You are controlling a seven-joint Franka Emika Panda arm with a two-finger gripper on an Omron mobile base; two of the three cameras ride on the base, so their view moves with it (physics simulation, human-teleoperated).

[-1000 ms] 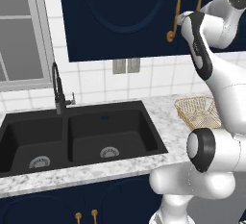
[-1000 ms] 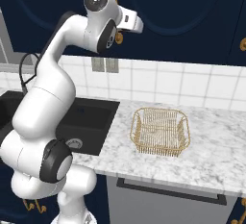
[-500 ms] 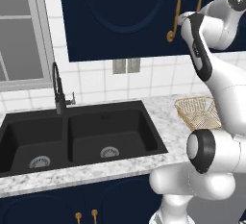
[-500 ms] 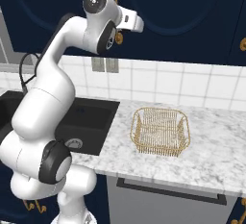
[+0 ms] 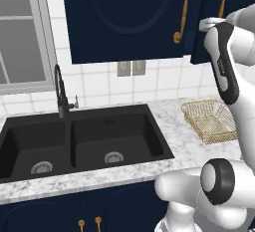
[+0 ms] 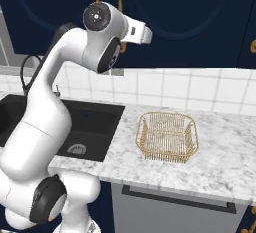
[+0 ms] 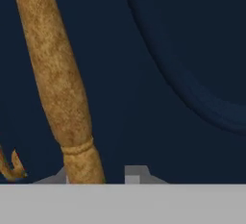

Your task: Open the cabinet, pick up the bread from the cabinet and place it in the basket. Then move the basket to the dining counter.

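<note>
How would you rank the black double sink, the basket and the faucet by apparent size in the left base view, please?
1. black double sink, clearly largest.
2. basket.
3. faucet, thin but tall; close to the basket, so that order is unsure.

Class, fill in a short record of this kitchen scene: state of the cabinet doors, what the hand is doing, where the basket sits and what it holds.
cabinet: one upper door slightly ajar, the others shut
hand: fingers either side of a gold handle, closed around it
basket: on the marble counter, right of the black sink, empty
bread: not seen
</note>
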